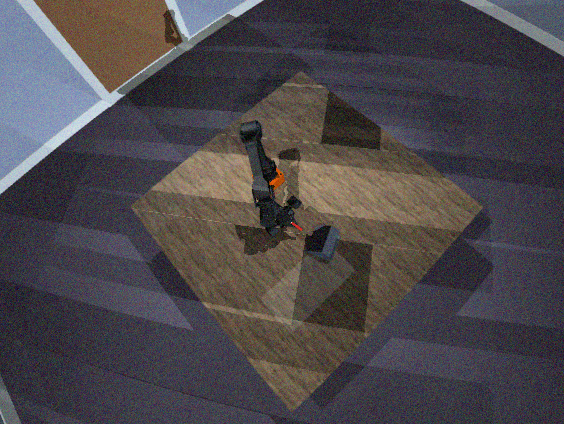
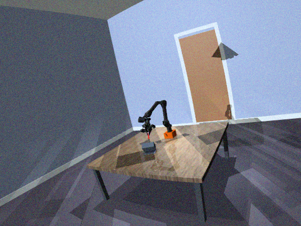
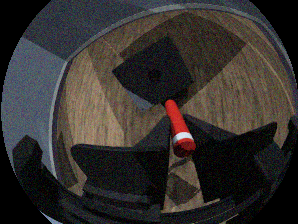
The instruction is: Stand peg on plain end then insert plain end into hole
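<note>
My gripper (image 1: 291,223) (image 2: 148,132) (image 3: 175,119) is shut on the red peg (image 1: 297,227) (image 2: 148,137) (image 3: 175,114). In the wrist view the white band (image 3: 183,136) is at the near end, and the plain end points away from the gripper, towards the panel. The sloped panel (image 1: 331,244) (image 2: 148,147) (image 3: 175,60) stands on the table just beyond the peg, its face in dark shadow. Its hole (image 3: 154,74) shows as a dark spot, up and left of the plain end. The peg is held above the table, outside the hole.
The wooden table (image 1: 410,200) (image 2: 187,165) bears the panel and the arm's orange base (image 1: 276,178) (image 2: 170,134). The arm reaches over from its base towards the panel. Hard shadows cross the table top and the panel's face.
</note>
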